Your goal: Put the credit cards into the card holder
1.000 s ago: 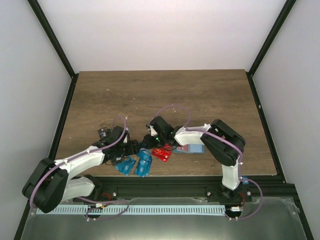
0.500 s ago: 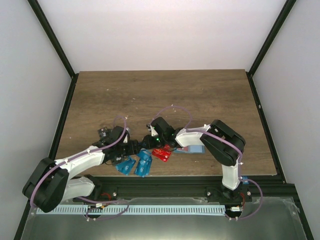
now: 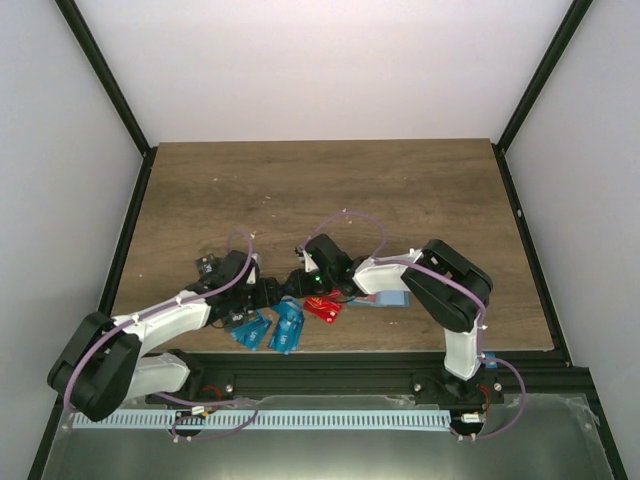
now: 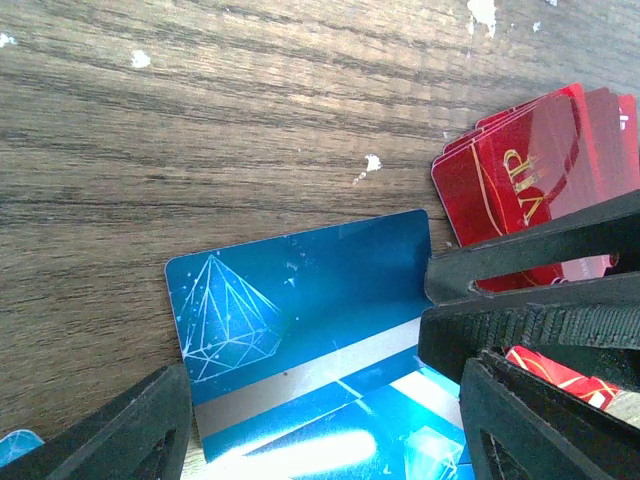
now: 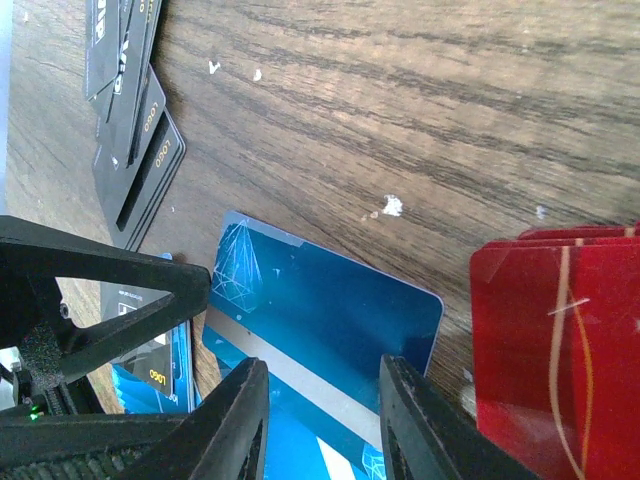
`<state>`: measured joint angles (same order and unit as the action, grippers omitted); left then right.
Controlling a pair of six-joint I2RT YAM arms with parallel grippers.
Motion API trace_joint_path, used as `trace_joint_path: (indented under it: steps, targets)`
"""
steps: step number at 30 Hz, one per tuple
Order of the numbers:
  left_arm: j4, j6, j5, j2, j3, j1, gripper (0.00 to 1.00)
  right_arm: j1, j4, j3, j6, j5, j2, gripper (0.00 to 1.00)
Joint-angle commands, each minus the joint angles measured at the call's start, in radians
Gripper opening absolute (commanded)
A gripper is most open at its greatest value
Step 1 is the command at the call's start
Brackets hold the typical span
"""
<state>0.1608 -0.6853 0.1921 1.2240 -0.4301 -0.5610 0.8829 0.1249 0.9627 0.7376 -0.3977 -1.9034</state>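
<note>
Left gripper [image 4: 325, 400] stands part open astride a blue card [image 4: 300, 300]; right gripper [image 5: 322, 380], part open, points at it, contact unclear. Right arm [image 3: 440, 285] partly covers the holder [image 3: 392, 298], just right of red cards [image 3: 323, 307]. All lie by the near edge of the table [image 3: 320, 190]; bare wood beyond.

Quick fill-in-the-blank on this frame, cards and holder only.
1. Gold lettering on the red cards reads ____.
2. The diamond-outline card is coloured ____.
3. In the top view, the card holder lies to the ____ of the red cards.
Missing words: VIP; blue; right.
</note>
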Motion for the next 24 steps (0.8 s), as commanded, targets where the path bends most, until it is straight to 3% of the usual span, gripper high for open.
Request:
trace_joint_path:
  steps: [1,24]
  targets:
    - [-0.032,-0.042,0.061,0.031,0.036,-0.002,0.75,0.004,-0.089,-0.048,0.007,0.019,-0.028,0.33]
    - [-0.227,-0.109,0.178,-0.132,0.094,0.012,0.71,0.004,-0.047,-0.094,0.028,0.003,-0.024,0.33]
